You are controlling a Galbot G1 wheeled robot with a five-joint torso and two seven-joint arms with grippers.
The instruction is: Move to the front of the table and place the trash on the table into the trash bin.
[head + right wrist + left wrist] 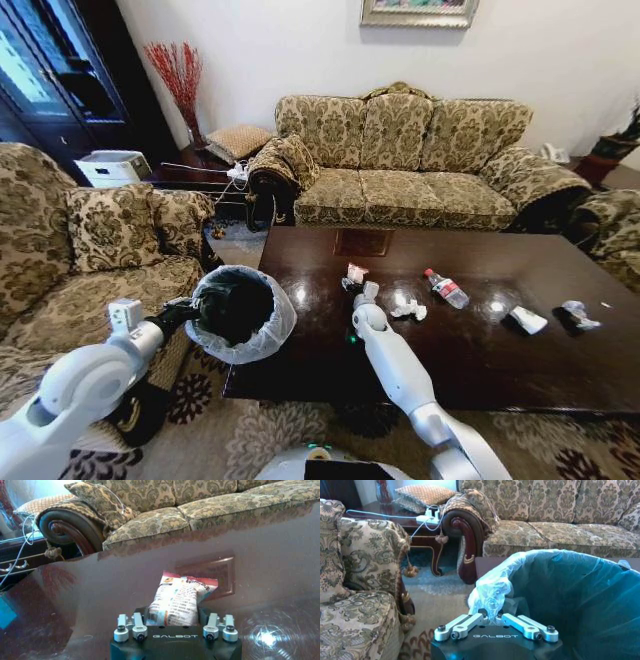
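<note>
The dark glossy table (480, 350) carries the trash: a red-and-white wrapper (355, 273), a white paper wad (408, 311), a clear bottle (446, 289) with a red label, and two more wrappers (527, 320) to the right. My right gripper (366, 291) reaches over the table's left part. It is open, and the red-and-white wrapper (181, 599) stands between its fingers (145, 614). The trash bin (240, 312), black with a translucent bag, stands off the table's left front corner. My left gripper (492, 618) is shut on the bag's folded rim (490, 592).
A patterned sofa (420, 160) stands behind the table and an armchair (90, 250) to the left of the bin. A side table (420, 525) with cables fills the corner between them. Patterned carpet (290, 430) lies in front of the table.
</note>
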